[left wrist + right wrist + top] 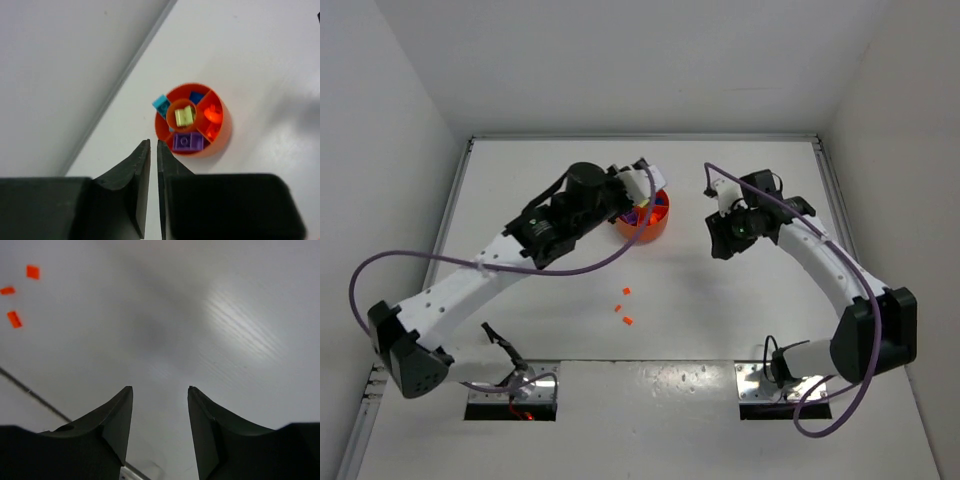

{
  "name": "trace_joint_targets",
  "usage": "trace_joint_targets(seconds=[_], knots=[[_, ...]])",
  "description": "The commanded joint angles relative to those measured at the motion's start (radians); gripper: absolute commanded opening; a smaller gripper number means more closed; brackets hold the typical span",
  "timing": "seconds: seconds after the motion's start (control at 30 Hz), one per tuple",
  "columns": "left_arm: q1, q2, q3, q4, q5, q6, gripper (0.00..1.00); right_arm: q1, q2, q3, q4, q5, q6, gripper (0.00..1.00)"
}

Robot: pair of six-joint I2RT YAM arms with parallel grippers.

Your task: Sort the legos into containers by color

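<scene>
The round orange dish (pixel 220 137) with its containers lies on the white table, just ahead of my left gripper (pixel 153 142), which hovers above it, shut with nothing between its fingers. In the dish, a lime green brick (pixel 184 116) sits in the middle cup, and a purple brick (pixel 187 142), a blue brick (pixel 196 96) and orange pieces (pixel 212 114) lie in the outer compartments. A cyan brick (pixel 161 104) leans at the back rim. Three small orange legos (pixel 624 307) lie loose on the table near the dish. My right gripper (pixel 160 388) is open and empty over bare table, right of the dish.
White walls close in the table on the left, back and right. A raised table border (pixel 125 80) runs close behind the dish. Both arm bases stand at the near edge. The three orange legos (pixel 14 319) show at the far left of the right wrist view.
</scene>
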Motion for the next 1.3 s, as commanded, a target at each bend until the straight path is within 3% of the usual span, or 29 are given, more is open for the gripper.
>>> trace_joint_targets(seconds=[0.0,0.07,0.1,0.17,0.23,0.37,0.67,0.77,0.9,1.27], knots=[[0.099,-0.066,-0.086,-0.204,0.129,-0.146,0.17,0.035,0.081,0.041,-0.091,-0.240,-0.090,0.48],[0.182,-0.115,-0.132,-0.272,0.180,-0.159,0.36,0.090,0.108,0.070,-0.101,-0.289,-0.101,0.48],[0.218,-0.134,-0.146,-0.289,0.208,-0.159,0.62,0.115,0.119,0.070,-0.113,-0.298,-0.111,0.48],[0.337,-0.194,-0.192,-0.310,0.273,-0.159,0.76,0.198,0.145,0.099,-0.113,-0.310,-0.112,0.48],[0.410,-0.230,-0.221,-0.310,0.344,-0.159,0.99,0.292,0.200,0.113,-0.113,-0.292,-0.112,0.48],[0.599,-0.266,-0.282,-0.280,0.383,-0.228,1.00,0.455,0.317,0.183,-0.102,-0.208,-0.090,0.47],[0.860,-0.275,-0.350,-0.251,0.418,-0.306,1.00,0.703,0.512,0.332,-0.056,0.087,0.066,0.46],[0.907,-0.293,-0.359,-0.251,0.438,-0.306,1.00,0.759,0.544,0.344,-0.045,0.139,0.103,0.46],[0.938,-0.315,-0.359,-0.241,0.458,-0.326,1.00,0.796,0.596,0.354,-0.033,0.193,0.166,0.36],[0.997,-0.337,-0.387,-0.241,0.489,-0.326,1.00,0.847,0.699,0.387,-0.024,0.239,0.208,0.34]])
